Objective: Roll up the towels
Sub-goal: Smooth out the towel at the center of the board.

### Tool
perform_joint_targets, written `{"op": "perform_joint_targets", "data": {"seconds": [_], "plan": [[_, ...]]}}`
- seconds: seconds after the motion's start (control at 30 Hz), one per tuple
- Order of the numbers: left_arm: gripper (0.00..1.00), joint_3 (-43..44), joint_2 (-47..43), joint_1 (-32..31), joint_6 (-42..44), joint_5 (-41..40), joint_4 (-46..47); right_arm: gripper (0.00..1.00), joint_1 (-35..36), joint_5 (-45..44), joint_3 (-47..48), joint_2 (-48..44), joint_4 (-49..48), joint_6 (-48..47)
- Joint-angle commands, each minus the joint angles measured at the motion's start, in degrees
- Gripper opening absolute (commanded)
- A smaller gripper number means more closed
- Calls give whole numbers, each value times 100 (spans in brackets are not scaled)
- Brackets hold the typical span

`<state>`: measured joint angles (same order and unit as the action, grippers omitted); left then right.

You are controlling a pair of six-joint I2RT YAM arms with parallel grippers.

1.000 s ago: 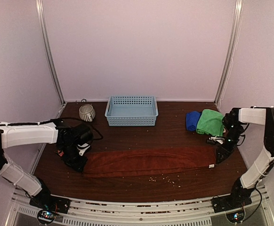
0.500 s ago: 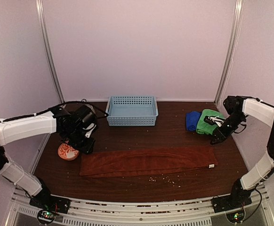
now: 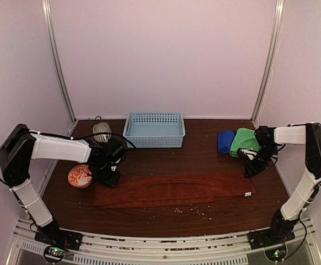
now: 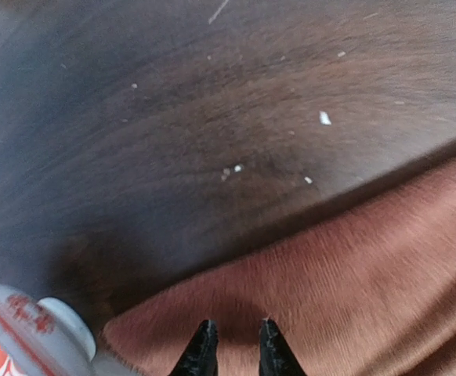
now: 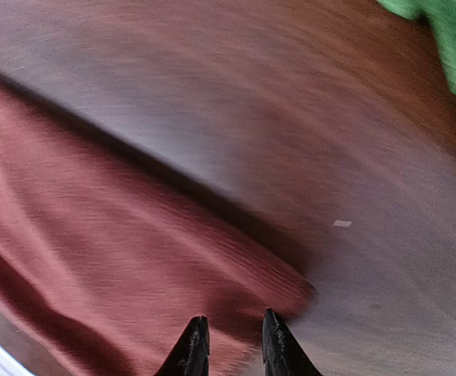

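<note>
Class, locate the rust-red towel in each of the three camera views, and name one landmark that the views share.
Top external: the rust-red towel lies flat across the near middle of the dark wooden table.
Left wrist: it fills the lower right, its corner beside the patterned bowl.
Right wrist: it fills the lower left, its corner pointing right.
Shared landmark: the dark wooden table, bare beside the towel in all three.

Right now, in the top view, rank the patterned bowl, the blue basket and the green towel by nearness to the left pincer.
1. Patterned bowl, just left of the left pincer.
2. Blue basket, behind, mid-table.
3. Green towel, far right.
</note>
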<state>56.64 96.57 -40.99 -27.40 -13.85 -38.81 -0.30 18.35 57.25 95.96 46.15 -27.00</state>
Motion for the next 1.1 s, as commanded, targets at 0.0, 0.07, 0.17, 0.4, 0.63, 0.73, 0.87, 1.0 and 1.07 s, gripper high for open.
{"op": "perform_joint_targets", "data": {"seconds": [0.0, 0.07, 0.17, 0.4, 0.63, 0.73, 0.87, 1.0, 1.07], "plan": [[17, -20, 472, -27, -26, -269, 611, 24, -378, -607, 43, 243, -414, -99], [16, 136, 746, -23, 8, -371, 701, 24, -476, -642, 70, 352, -469, -125], [15, 433, 1009, -30, 27, -536, 837, 23, -583, -706, 129, 464, -553, -143], [15, 1058, 1330, -27, 123, -631, 702, 22, -826, -813, 291, 376, -533, -169], [16, 745, 798, -23, -70, -839, 339, 26, -729, 79, 238, -637, 142, -290], [18, 533, 460, -15, -201, -1064, 193, 26, -372, 353, 83, -874, 95, -218], [20, 183, 327, 166, -269, -1155, 184, 25, 78, 318, 38, -514, -148, -45], [20, -95, 387, 294, -233, -1120, 302, 23, 152, 217, -7, -8, -503, 138], [20, -178, 449, 321, -218, -1047, 325, 22, 153, 37, -89, 140, -629, 164]]}}
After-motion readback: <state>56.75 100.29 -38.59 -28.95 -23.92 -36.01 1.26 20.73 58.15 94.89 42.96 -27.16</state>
